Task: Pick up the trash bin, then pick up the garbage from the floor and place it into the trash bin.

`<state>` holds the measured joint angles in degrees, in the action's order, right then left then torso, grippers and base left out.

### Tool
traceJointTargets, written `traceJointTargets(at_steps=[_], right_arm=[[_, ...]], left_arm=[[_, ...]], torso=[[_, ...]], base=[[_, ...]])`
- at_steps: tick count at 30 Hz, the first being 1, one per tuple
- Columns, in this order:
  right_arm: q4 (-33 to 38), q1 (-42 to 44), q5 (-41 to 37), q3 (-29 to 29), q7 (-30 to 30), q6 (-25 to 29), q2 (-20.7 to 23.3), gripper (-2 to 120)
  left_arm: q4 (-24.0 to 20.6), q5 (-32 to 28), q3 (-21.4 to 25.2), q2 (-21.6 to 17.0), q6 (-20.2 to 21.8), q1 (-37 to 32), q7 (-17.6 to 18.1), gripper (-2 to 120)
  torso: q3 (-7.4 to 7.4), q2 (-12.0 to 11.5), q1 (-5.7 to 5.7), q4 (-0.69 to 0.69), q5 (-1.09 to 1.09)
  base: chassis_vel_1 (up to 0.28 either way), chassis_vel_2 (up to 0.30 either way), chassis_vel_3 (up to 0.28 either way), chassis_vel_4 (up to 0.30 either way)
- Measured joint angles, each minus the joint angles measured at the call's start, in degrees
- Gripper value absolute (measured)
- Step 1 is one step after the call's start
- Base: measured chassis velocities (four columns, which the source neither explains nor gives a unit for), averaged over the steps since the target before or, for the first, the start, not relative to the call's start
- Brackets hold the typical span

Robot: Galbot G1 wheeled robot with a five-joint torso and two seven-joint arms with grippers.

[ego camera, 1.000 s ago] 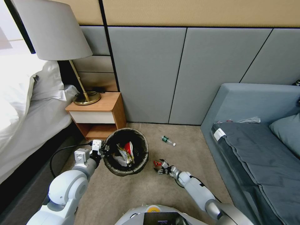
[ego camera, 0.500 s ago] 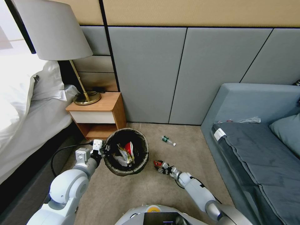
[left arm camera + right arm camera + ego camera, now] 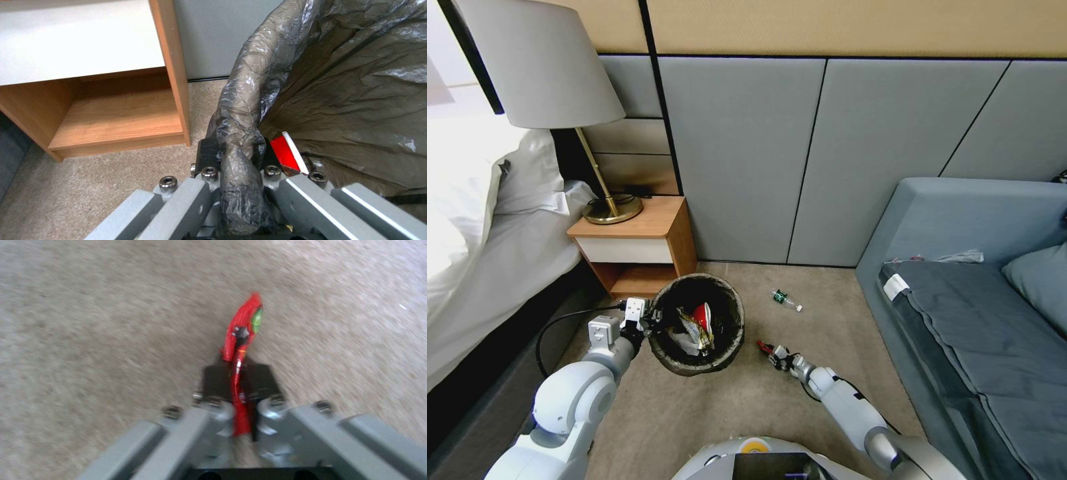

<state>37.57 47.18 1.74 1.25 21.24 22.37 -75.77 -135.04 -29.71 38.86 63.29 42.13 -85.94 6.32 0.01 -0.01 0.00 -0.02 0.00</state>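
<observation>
Bin (image 3: 697,325) by nightstand (image 3: 639,248) on left tool (image 3: 647,321), right tool (image 3: 773,353) low over carpet (image 3: 827,313) beside it; left wrist: tool (image 3: 236,156) clenched on bagged rim (image 3: 240,100); right wrist: tool (image 3: 238,376) pinching red wrapper (image 3: 242,330).

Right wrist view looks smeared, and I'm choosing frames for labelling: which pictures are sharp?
Right wrist view: motion blur streaks the beige carpet and thin red wrapper. Left wrist view: crisp on the dark crinkled bin bag. Head view: sharp, edges bowed.
</observation>
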Motion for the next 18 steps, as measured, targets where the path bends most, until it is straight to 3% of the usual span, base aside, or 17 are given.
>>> traceJointTargets(at_steps=[2,12,18], right_arm=[[0.40,0.05,-0.12,0.65,-0.20,-0.09,0.22,0],[6.72,0.79,-2.75,4.04,-1.53,-1.01,2.52,0],[18.68,3.17,-6.31,6.03,-3.25,-3.22,7.54,0]], left_arm=[[-0.03,0.00,-0.08,0.00,0.00,0.00,0.01,1],[-0.28,0.02,-0.39,0.07,0.00,0.00,0.11,1],[-0.38,0.04,-0.44,0.07,0.00,0.06,0.16,1]], torso=[[0.00,0.00,0.00,-0.01,-0.07],[0.00,0.00,0.00,0.00,0.00],[0.00,0.00,0.00,0.03,0.01]], base=[[0.000,0.000,0.000,0.000],[0.000,0.000,0.000,0.000],[0.000,0.000,0.000,0.000]])
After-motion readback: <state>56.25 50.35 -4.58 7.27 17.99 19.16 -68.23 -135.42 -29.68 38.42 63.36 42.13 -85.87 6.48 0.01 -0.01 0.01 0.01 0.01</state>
